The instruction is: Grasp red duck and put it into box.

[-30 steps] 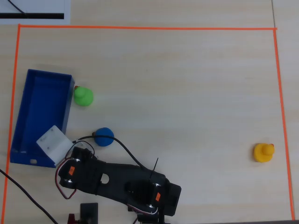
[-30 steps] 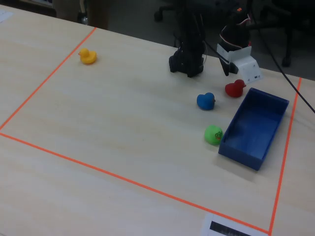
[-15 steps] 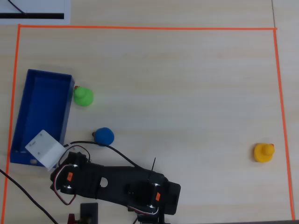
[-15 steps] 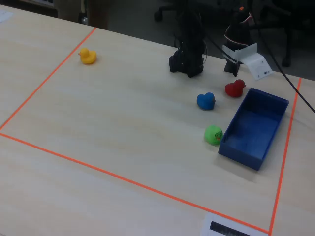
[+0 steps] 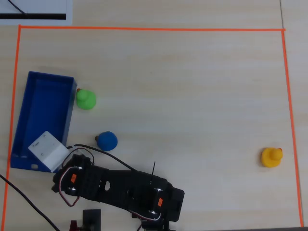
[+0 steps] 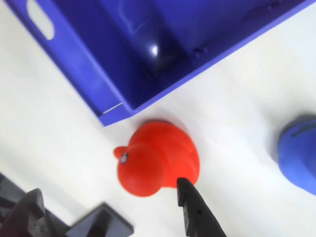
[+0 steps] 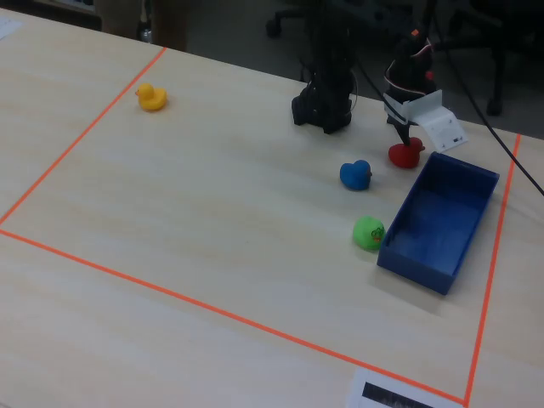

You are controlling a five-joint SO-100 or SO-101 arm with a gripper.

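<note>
The red duck [image 6: 157,165] lies on the table just outside a corner of the blue box [image 6: 86,81]. In the fixed view the duck [image 7: 406,154] sits at the box's [image 7: 422,263] far end, under the arm. My gripper [image 6: 108,192] is open over it; one black finger [image 6: 195,210] is at the duck's right side and the other finger [image 6: 29,210] stands far off to the left. In the overhead view the box [image 5: 48,77] is at the left, the gripper [image 5: 61,161] is by its lower right corner, and the red duck is hidden under the arm.
A blue duck [image 5: 107,141] lies right of the gripper and shows at the wrist view's right edge [image 6: 298,158]. A green duck [image 5: 86,99] sits against the box's right wall. A yellow duck [image 5: 271,157] is far right. Orange tape [image 5: 144,29] frames the table.
</note>
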